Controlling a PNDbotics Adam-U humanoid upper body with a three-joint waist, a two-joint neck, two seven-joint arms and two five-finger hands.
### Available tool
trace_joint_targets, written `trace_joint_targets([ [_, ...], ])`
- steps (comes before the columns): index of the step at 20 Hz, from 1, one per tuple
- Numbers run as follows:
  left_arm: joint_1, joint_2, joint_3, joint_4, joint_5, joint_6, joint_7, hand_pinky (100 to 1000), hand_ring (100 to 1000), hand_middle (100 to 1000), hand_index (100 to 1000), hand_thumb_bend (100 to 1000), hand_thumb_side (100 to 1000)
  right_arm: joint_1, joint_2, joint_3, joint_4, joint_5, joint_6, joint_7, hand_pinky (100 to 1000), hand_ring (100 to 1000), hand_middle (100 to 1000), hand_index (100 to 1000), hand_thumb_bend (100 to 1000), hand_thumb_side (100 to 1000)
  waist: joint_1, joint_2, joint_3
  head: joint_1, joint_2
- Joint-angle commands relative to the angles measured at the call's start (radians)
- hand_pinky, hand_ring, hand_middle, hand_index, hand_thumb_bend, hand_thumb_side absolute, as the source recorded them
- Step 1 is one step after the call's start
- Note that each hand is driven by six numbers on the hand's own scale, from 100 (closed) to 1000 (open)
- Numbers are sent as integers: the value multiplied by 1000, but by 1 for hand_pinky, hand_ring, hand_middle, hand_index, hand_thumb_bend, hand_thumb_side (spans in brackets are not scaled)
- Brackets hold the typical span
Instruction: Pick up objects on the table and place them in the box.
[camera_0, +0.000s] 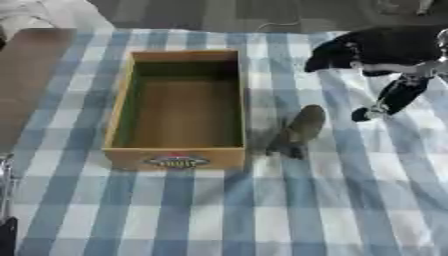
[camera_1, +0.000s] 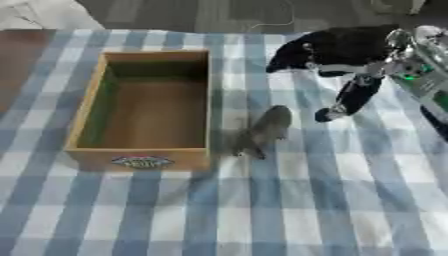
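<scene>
1. Grey object (camera_0: 297, 131): a small, elongated grey-brown thing, blurred, kind not resolvable. It lies on the tabletop (camera_0: 350, 210) just right of the box (camera_0: 179, 107), near the box's near right corner, apart from the wall. Long axis runs slantwise, far end to the right.
2. Box: open wooden tray, long axis near-to-far, a label on its near wall. Nothing seen inside. Blue-and-white checked cloth covers the tabletop.
3. Right hand (camera_1: 346, 102): enters from the upper right, black, with silver joints behind it. Fingers point down and toward the near left, extended rather than curled, holding nothing. The tip hangs to the right of the grey object and slightly far of it, near but not touching; the tip is clear of the cloth.
4. Left hand: only a dark sliver at the lower left edge of the left eye view; finger state cannot be told.
5. Judgement: step in hand is the approach to the grasp; nothing boxed yet.
6. To do it well: bring the hand over the object's middle, line fingers and thumb across its narrow width, then close. Lift clear of the box wall before travelling left, since the wall stands just beside the object and a low carry could clip it.
</scene>
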Motion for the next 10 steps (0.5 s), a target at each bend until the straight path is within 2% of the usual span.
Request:
trace_joint_targets([
  [1,-9,19,2,-19,5,0,-3,823,832,778,731,100,621,-20,-14,-4,-13,-33,0,55,931,974,942,1000,561,113,0,-21,0,-2,-8],
  [7,-9,19,3,-19,5,0,-3,823,832,778,731,100,621,-25,-15,-17,-49,-98,41,149,931,974,942,1000,561,113,1,-21,-1,-1,-8],
  [8,-9,19,3,-19,5,0,-3,823,833,777,730,100,621,-24,-14,-18,-54,-108,48,164,897,948,872,1000,572,147,1,-20,-1,-2,-8],
  [10,-9,16,2,-19,7,0,-3,823,834,777,729,100,621,-26,9,-10,-50,-133,68,193,883,939,856,1000,572,174,1,-16,0,-5,-8],
])
